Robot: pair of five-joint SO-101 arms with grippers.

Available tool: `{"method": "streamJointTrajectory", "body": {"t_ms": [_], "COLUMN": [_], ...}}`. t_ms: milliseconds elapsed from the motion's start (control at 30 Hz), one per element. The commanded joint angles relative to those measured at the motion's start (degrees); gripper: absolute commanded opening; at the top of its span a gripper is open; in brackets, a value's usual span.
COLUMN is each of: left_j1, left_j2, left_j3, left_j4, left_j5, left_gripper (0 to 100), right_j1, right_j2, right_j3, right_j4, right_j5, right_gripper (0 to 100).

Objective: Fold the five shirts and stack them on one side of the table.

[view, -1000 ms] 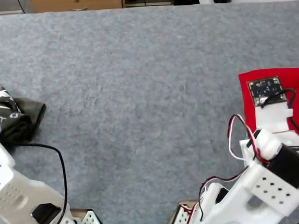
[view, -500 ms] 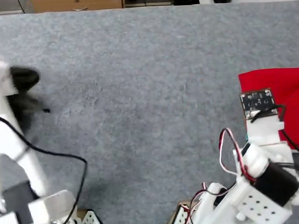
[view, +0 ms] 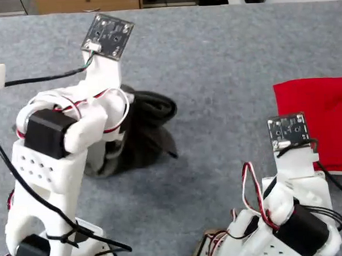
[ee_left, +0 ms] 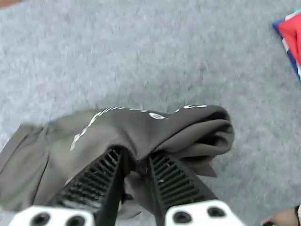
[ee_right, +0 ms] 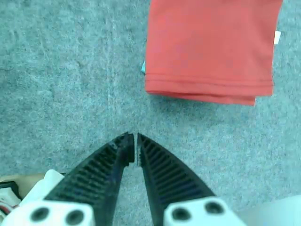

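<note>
A dark crumpled shirt [view: 145, 129] with white print hangs bunched above the grey table, left of centre. My left gripper [ee_left: 136, 165] is shut on a fold of this dark shirt [ee_left: 141, 129], its black fingers pinching the cloth. The left arm [view: 75, 138] stands over the shirt and hides part of it. A folded red shirt [view: 321, 118] lies at the table's right edge, over a blue layer that peeks out beneath it. My right gripper [ee_right: 132, 141] is shut with nothing in it, just short of the red shirt [ee_right: 211, 47], above bare table.
The grey felt table [view: 213, 64] has open room across its middle and back. A wooden cabinet [view: 86, 2] stands beyond the far edge. The right arm's base [view: 289, 225] sits at the front right.
My left arm has swung in from the far left towards the middle, carrying the dark shirt with it. The right arm has barely moved.
</note>
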Motion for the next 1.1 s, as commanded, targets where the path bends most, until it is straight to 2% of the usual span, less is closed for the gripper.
{"method": "streamJointTrajectory", "body": {"t_ms": [0,67,133,200,300,433,567,700,900,1067], "left_j1": [-5.2,-10.7,-15.8,-20.8,-30.0,-42.3,-52.9,-61.0,-68.7,-74.1], "left_j2": [-1.5,-1.5,-1.2,-0.1,0.0,0.0,0.0,0.0,0.0,0.5], "left_j3": [5.5,10.4,15.1,20.6,24.2,22.2,20.2,20.2,20.3,20.3], "left_j4": [1.6,1.5,0.4,-3.2,-9.3,-12.0,-7.7,-4.8,-7.0,-12.1], "left_j5": [-2.9,-3.5,-5.9,-10.7,-13.5,-13.5,-13.6,-18.0,-18.8,-18.6], "left_gripper": [15,21,22,22,22,22,22,22,22,22], "right_j1": [-0.7,-0.7,-0.8,-2.2,-6.3,-15.8,-25.5,-34.8,-50.9,-62.4], "right_j2": [0.0,0.0,0.0,0.0,0.0,1.9,10.5,21.2,33.5,39.3], "right_j3": [0.0,0.0,0.0,0.0,0.0,0.5,0.7,-2.3,-5.2,-5.3], "right_j4": [0.8,0.7,0.7,0.3,-1.1,-2.4,-0.9,0.7,0.1,-6.9], "right_j5": [-0.4,-0.3,1.2,2.1,2.0,-0.6,-3.1,-3.3,-2.8,-3.3], "right_gripper": [2.5,2.6,2.6,2.6,2.6,2.6,2.6,2.3,2.3,2.7]}}
